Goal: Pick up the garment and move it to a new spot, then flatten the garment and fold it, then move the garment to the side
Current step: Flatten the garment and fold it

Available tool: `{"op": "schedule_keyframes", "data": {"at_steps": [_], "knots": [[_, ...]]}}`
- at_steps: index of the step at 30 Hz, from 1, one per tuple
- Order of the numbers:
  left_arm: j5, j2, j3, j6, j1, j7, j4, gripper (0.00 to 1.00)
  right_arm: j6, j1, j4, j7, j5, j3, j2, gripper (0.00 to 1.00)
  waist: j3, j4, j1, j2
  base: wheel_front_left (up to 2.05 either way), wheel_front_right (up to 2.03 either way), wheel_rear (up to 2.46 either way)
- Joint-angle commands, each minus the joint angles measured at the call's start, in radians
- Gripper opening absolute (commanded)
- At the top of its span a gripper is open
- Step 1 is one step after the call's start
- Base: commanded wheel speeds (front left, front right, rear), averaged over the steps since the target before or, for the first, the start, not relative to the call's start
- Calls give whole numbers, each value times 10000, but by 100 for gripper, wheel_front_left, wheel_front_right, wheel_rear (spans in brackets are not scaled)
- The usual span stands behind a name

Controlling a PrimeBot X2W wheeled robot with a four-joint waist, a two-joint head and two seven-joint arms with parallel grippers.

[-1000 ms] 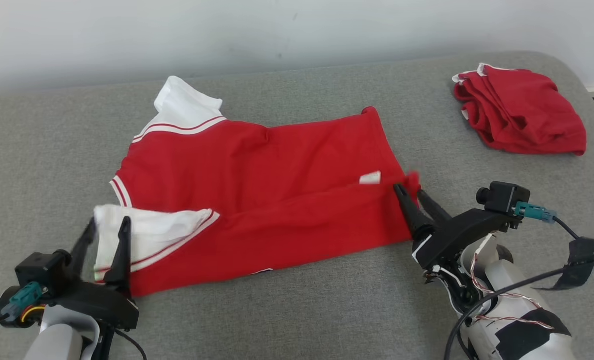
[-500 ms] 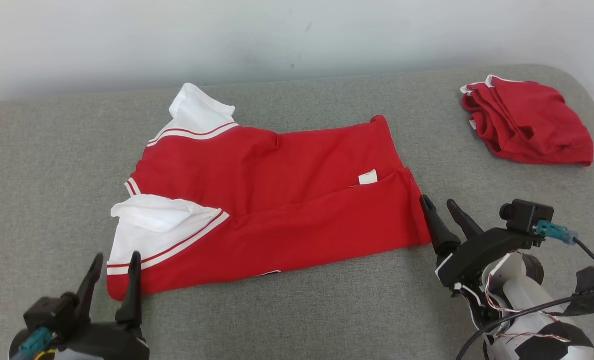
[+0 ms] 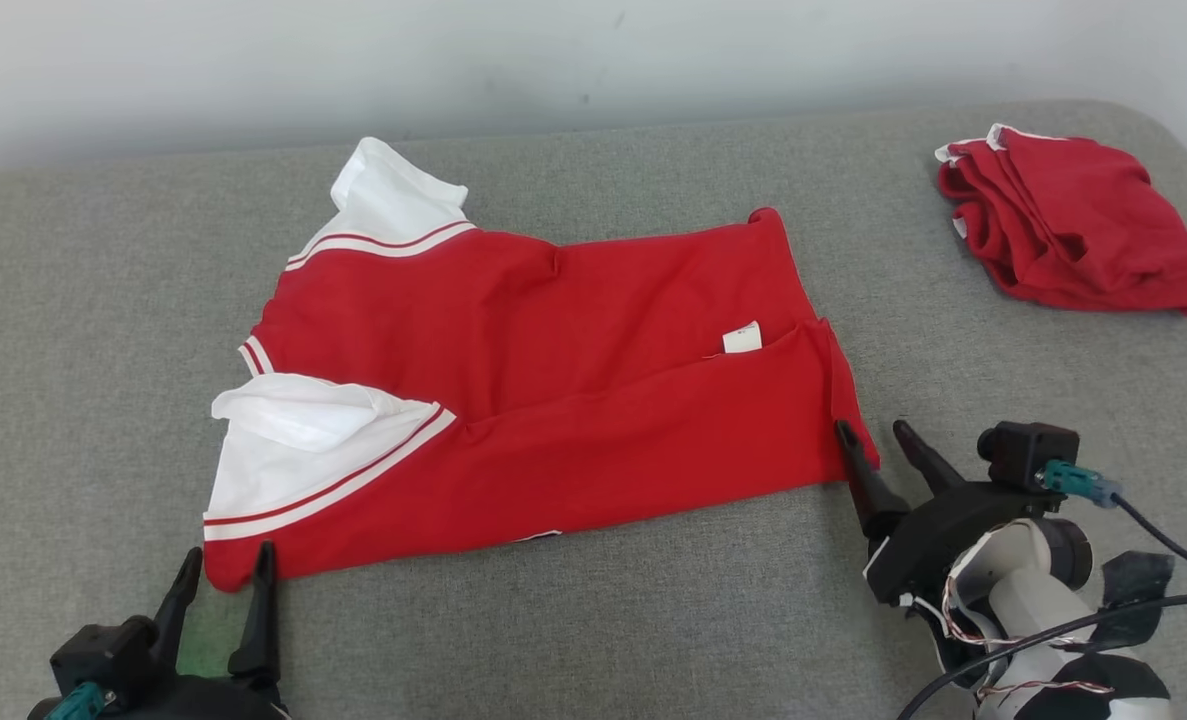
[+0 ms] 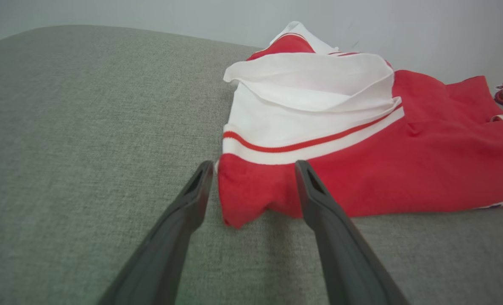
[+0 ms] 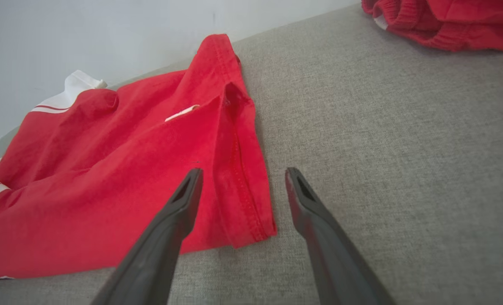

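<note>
Grey cloth-topped desk (image 3: 653,600) below a pale wall (image 3: 553,60). Nearest, left claw (image 3: 229,553) and right claw (image 3: 870,430), both spread wide and holding nothing, each poised at a near corner of the red shirt (image 3: 553,380) lying mid-desk, near edge folded over. Probably light, limp, quick to wrinkle; best pinched at those corners. From the wrists: gaping white sleeve (image 4: 310,84), stitched hem (image 5: 243,186). From the head: whole outline, label (image 3: 741,338), red bundle (image 3: 1073,230) far right.
</note>
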Motion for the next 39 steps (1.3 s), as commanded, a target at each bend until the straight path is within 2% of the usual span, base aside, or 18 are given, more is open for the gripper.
{"op": "schedule_keyframes", "data": {"at_steps": [1,9,10,12,13,14,15,16,17,18,27,39], "knots": [[73,-34,123,-32,-12,-41,104,100,-5,-87,79,-44,-114,67,25,100,39,11,0,-1,0,0,0],[305,-257,271,-169,-111,-41,657,100,-5,-244,676,-170,-408,219,89,100,134,107,0,-1,0,0,0],[298,-257,324,-210,-153,-41,736,100,-5,-271,749,-206,-420,223,125,98,148,116,0,-1,0,0,0],[306,-337,346,-235,-215,-40,901,100,-5,-329,855,-220,-352,199,186,19,169,134,0,-1,0,0,0],[318,-364,371,-259,-247,-40,935,87,-5,-361,887,-229,-324,199,176,0,188,142,0,-1,0,0,0],[318,-364,371,-259,-247,-40,935,87,-5,-361,887,-229,-324,199,176,0,188,142,0,-1,0,0,0],[347,-382,391,-283,-263,-40,962,62,-5,-382,924,-232,-311,198,159,0,199,150,0,-1,0,0,0],[378,-404,405,-304,-257,-40,989,33,-5,-388,948,-263,-294,205,144,0,207,158,0,-1,0,0,0],[407,-421,415,-330,-264,-40,1022,14,-5,-381,962,-326,-259,187,132,0,211,166,0,-1,0,0,0],[427,-422,432,-320,-283,-40,1040,0,-5,-374,974,-379,-211,169,129,0,207,167,0,-1,0,0,0],[483,-527,664,-435,217,-40,777,0,-6,148,565,-761,565,108,-180,0,-190,192,0,-1,0,0,0],[704,-769,894,-380,2044,-42,-879,0,-8,1850,-942,-702,999,25,-951,0,-920,179,0,-1,0,0,0]]}}
